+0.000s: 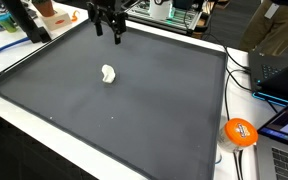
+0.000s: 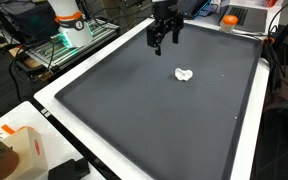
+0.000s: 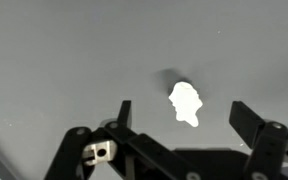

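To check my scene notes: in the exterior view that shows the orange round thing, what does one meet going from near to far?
Orange round thing → white lump → end effector, open.

Small white lumpy object (image 1: 108,74), irregular and rounded with one narrower end, matte, lying flat and alone on the dark grey mat (image 1: 164,110), well inside its edges, nothing touching it, faint soft shadow beside it in the wrist view
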Controlling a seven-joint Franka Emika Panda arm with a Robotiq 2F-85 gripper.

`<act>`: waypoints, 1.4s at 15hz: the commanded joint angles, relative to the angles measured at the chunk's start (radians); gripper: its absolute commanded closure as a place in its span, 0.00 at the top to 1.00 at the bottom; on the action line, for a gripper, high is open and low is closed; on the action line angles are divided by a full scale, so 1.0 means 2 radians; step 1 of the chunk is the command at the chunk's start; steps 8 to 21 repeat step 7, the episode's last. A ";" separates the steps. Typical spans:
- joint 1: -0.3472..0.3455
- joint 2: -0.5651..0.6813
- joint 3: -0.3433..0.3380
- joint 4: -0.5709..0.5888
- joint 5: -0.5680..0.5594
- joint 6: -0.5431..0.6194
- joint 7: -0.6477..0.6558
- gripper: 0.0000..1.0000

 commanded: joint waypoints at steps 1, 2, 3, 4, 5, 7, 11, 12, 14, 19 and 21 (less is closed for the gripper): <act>-0.027 0.009 0.005 0.016 -0.036 -0.013 0.060 1.00; -0.033 0.007 0.009 0.020 -0.026 -0.025 0.056 1.00; -0.039 0.005 0.012 0.024 -0.017 -0.043 0.052 1.00; -0.045 0.002 0.019 0.029 0.001 -0.062 0.030 1.00; -0.050 0.002 0.024 0.035 0.016 -0.076 0.019 1.00; -0.051 0.005 0.023 0.032 -0.003 -0.058 0.034 1.00; -0.051 0.005 0.023 0.032 -0.003 -0.058 0.034 1.00; -0.051 0.005 0.023 0.032 -0.003 -0.058 0.034 1.00; -0.051 0.005 0.023 0.032 -0.003 -0.058 0.034 1.00; -0.051 0.005 0.023 0.032 -0.003 -0.058 0.034 1.00; -0.051 0.005 0.023 0.032 -0.003 -0.058 0.034 1.00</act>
